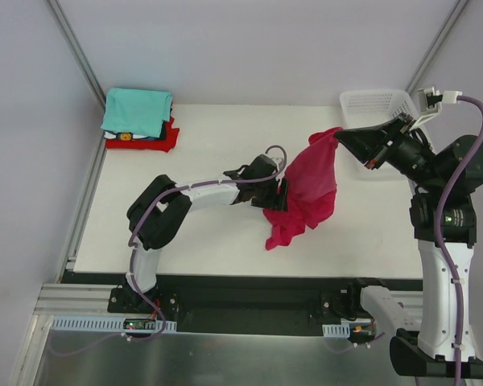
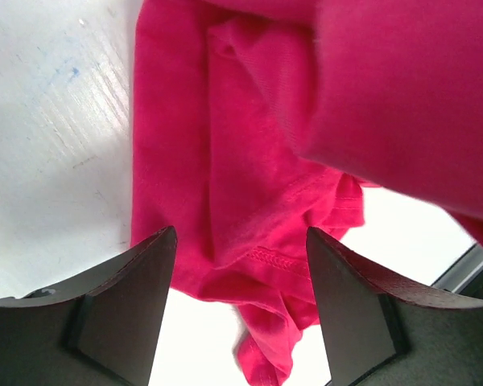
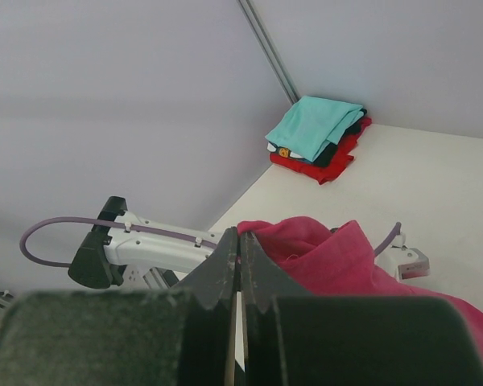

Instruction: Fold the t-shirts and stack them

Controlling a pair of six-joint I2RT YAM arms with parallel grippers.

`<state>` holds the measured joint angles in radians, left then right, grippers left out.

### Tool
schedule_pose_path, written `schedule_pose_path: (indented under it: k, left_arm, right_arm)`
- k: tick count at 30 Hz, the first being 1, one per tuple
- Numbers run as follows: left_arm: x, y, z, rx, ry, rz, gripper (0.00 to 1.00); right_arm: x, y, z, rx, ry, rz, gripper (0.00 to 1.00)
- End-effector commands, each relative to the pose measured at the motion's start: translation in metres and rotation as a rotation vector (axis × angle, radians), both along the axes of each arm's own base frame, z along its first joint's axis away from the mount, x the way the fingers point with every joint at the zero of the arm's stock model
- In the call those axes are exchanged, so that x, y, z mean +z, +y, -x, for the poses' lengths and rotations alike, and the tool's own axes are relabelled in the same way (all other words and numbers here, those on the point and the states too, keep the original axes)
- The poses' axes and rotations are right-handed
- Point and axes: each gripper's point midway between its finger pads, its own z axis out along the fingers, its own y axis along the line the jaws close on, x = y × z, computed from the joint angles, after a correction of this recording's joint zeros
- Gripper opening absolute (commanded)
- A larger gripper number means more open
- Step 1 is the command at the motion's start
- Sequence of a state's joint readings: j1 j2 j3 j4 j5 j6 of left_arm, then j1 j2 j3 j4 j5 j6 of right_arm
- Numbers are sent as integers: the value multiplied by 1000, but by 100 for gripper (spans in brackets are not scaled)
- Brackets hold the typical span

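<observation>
We see our right gripper clamped on the upper edge of the magenta t-shirt, which hangs over the table toward three o'clock. Our left gripper stands with jaws apart, just beside the shirt's lower cloth. The folded t-shirts sit stacked at ten o'clock.

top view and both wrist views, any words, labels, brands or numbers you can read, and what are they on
No text can be read in any view.
Dark shirt in the stack: a small yellow-orange mark, too small to read.
Pink shirt: no print showing.
Basket: no label showing.
</observation>
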<state>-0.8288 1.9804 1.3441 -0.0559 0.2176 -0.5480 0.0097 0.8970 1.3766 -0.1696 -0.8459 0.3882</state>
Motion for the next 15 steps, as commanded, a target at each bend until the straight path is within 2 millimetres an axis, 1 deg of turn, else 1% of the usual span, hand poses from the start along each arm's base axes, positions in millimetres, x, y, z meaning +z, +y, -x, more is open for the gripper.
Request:
schedule_pose_path:
  k: [1, 4, 6, 7, 8, 11, 12, 14, 15]
  left_arm:
    - [-8, -7, -4, -2, 16, 20, 65]
    - [-13, -9, -4, 0, 30, 29, 65]
    - [-17, -10, -3, -1, 43, 29, 63]
    - [-15, -11, -4, 2, 43, 33, 61]
    - [-16, -12, -3, 0, 47, 35, 57]
    - [-15, -12, -3, 0, 44, 35, 49]
    - [-15, -12, -3, -1, 42, 35, 42]
    - [-16, -12, -3, 3, 49, 37, 40]
    - [-16, -12, -2, 1, 55, 37, 35]
  right_arm:
    - [39, 1, 29, 21, -137, -13, 1]
    - [41, 1, 33, 22, -145, -15, 1]
    - [40, 2, 33, 25, -140, -14, 1]
    - [40, 2, 32, 27, -135, -17, 1]
    - [40, 2, 32, 28, -136, -17, 1]
    - [39, 2, 31, 29, -132, -18, 1]
    - [40, 2, 32, 28, -139, -17, 1]
    - [39, 2, 31, 26, -135, -18, 1]
    - [39, 2, 31, 29, -135, -18, 1]
